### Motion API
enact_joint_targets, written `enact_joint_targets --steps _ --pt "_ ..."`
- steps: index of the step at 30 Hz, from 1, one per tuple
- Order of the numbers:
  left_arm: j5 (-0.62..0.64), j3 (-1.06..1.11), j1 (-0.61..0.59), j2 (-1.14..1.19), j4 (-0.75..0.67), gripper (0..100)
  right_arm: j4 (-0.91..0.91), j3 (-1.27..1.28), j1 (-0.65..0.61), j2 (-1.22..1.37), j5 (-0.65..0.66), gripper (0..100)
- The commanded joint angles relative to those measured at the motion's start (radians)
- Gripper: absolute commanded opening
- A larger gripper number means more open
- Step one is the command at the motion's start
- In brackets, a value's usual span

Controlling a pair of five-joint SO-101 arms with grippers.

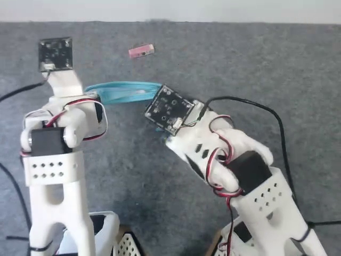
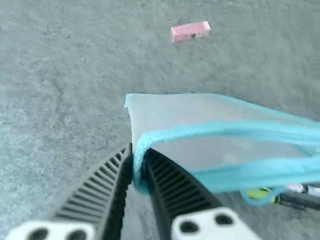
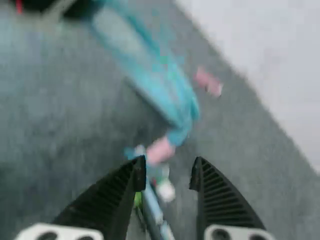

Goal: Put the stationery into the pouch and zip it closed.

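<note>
- Left wrist view: the pouch (image 2: 200, 130), pale mesh edged in teal, is held up above the grey worktop (image 2: 60, 75), and its two teal rims stand apart, so the mouth looks unzipped.
- High view: the pouch is held up above the worktop, roughly midway along it, between the two arms.
- The left pincer (image 2: 138, 160) is closed tight on the teal rim at one end of the pouch, seemingly to hold that end in place.
- At the pouch's other end, a bundle of pens (image 2: 285, 192) lies on the worktop, outside the pouch.
- Right wrist view: the right pincer (image 3: 168, 167) is partly open with nothing in it, above the pens and just beside that end of the pouch.
- A pink eraser (image 1: 141, 51) lies by itself nearer the far edge, well apart from the pouch and from both pincers.
- Progress, as a judgement: the task is at an early to middle stage. The pens have yet to be picked up and put in, the eraser has yet to be collected, and the zip has not been started.
</note>
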Motion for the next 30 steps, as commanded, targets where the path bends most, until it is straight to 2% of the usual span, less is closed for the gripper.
enact_joint_targets --steps 1,4,11,16,23,26,30 --pt "0.014 0.05 -0.028 0.017 -0.08 1 0.093 -0.041 0.079 -0.031 0.074 6.5" --pt "0.017 0.054 -0.057 0.017 -0.106 1 0.111 0.018 0.101 0.007 0.123 6.2" --pt "0.017 0.051 -0.063 0.017 -0.1 1 0.015 0.084 0.105 0.248 0.166 20.8" --pt "0.017 0.053 -0.063 0.017 -0.098 1 -0.113 0.081 0.163 0.458 0.23 21.2" --pt "0.017 0.053 -0.064 0.017 -0.103 1 -0.134 0.052 0.369 0.674 0.422 21.3" --pt "0.017 0.051 -0.064 0.017 -0.106 1 -0.142 0.071 0.367 0.71 0.516 21.2" --pt "0.017 0.051 -0.064 0.017 -0.106 1 -0.182 0.08 0.346 0.75 0.568 21.2"
